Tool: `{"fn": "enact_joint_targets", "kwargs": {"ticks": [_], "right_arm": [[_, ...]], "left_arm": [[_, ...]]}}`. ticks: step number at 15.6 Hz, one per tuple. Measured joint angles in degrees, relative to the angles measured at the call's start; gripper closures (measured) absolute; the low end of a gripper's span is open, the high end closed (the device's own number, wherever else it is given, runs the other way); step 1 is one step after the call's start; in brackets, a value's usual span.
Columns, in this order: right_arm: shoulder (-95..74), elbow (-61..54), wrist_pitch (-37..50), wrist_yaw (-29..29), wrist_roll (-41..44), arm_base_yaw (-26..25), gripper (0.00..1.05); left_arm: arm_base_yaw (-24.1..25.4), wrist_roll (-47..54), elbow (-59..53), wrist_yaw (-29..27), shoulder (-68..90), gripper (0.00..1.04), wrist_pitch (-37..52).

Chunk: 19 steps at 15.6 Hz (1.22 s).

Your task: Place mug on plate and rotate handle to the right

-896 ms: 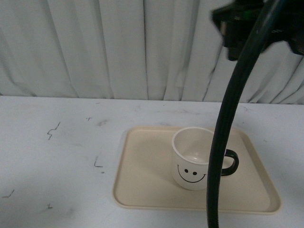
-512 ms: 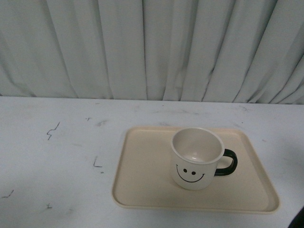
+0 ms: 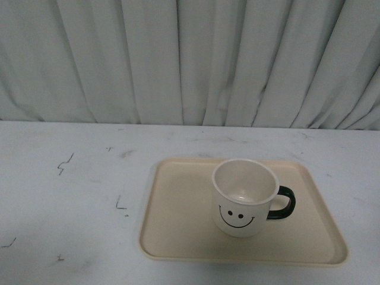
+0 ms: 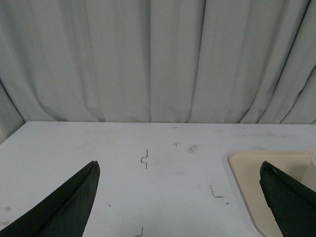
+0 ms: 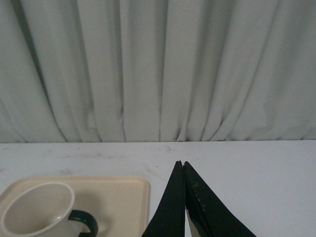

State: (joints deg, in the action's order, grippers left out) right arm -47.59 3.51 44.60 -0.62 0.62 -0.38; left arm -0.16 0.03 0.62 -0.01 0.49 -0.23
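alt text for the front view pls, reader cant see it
A cream-white mug with a black smiley face stands upright on a beige rectangular plate, its dark handle pointing right. The plate sits on a scuffed white table before a pale pleated curtain; no gripper is in view.

The mug is standing upright on the plate, right of its middle, its handle pointing right, curtain hanging behind the table.
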Motion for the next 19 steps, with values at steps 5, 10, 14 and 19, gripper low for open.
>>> {"fn": "enact_joint_targets", "kwargs": {"ticks": [5, 10, 14, 19], "right_arm": [[12.1, -2.8, -9.7, 0.6, 0.0, 0.4, 1.03], [23.3, -2.8, -20.5, 0.6, 0.0, 0.4, 1.03], [30.1, -2.8, -27.1, 0.6, 0.0, 0.4, 1.03], [36.0, -2.8, -32.9, 0.6, 0.0, 0.4, 1.03]], "left_arm": [[0.0, 0.0, 0.0, 0.0, 0.0, 0.07, 0.0], [0.0, 0.0, 0.0, 0.0, 0.0, 0.07, 0.0], [0.0, 0.0, 0.0, 0.0, 0.0, 0.07, 0.0], [0.0, 0.0, 0.0, 0.0, 0.0, 0.07, 0.0]]}}
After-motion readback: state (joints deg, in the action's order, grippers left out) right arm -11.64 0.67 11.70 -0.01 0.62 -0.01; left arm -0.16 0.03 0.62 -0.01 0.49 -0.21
